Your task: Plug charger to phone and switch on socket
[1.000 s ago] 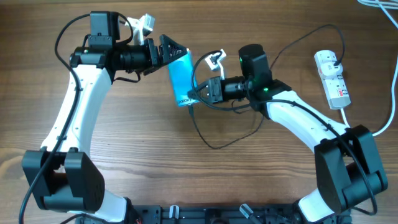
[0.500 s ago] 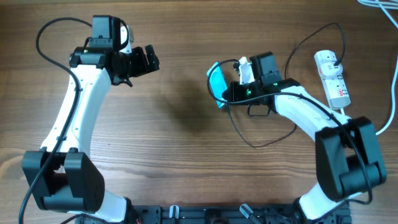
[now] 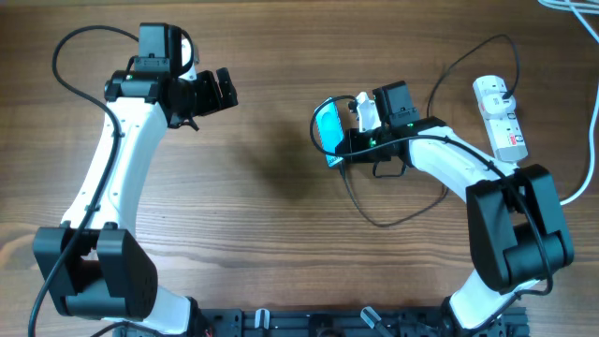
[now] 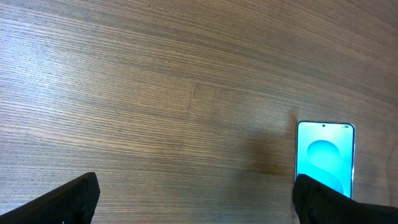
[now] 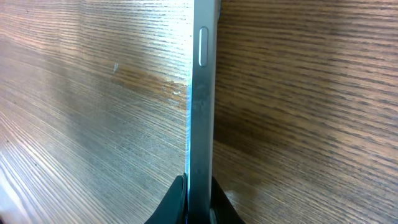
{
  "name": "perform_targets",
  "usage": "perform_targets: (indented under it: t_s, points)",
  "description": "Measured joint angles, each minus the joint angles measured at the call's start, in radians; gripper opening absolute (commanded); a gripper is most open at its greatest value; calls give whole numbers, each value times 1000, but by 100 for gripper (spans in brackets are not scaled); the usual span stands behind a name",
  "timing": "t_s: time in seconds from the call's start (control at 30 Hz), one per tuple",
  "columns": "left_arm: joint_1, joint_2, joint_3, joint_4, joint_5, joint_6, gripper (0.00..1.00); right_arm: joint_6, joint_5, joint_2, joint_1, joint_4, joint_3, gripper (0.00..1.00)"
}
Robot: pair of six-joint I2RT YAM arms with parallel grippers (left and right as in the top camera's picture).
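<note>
Right, status. The phone (image 3: 327, 131) was in the right hand (image 5: 199, 200), pinched across its flat faces and held on edge, just right of the worktop (image 3: 262, 215) centre. In the right wrist view it was edge-on with the side button (image 5: 203, 46) facing the camera. In the left wrist view its screen faced the left arm. The left hand (image 3: 226, 88) was spread and empty, well apart at the far left.

Handling, my read:
- The phone is rigid and light, with slick glass and a smooth metal rim. A pinch on the faces can slip or pivot, so a hold across the long edges looks safer. It won't like a drop.
- The charger cable (image 3: 374, 217) is thin and limp but springy in its loop. It trailed from the phone's lower end round towards the socket (image 3: 500, 117). It will tug the phone when moved, so grab it close to the plug tip.
- I couldn't tell whether the plug was fully seated.
- The socket is light plastic and may slide under a push on its small switches.

Versus a second earlier: then the left hand was already open beside the phone at centre and the right hand was at its lower end. Since then the left arm had pulled back, and the phone had gone right. There was barely any change in the last half second.
</note>
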Motion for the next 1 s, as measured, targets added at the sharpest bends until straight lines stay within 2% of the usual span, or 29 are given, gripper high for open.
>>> perform_targets:
  t_s: [0.2, 0.83, 1.0]
  points:
    - [0, 0, 0, 0, 0, 0, 100, -8, -14, 0, -1, -71, 6, 16]
    - [0, 0, 0, 0, 0, 0, 100, -41, 127, 18, -2, 2, -6, 34]
    - [0, 0, 0, 0, 0, 0, 100, -44, 167, 21, -2, -14, -7, 45]
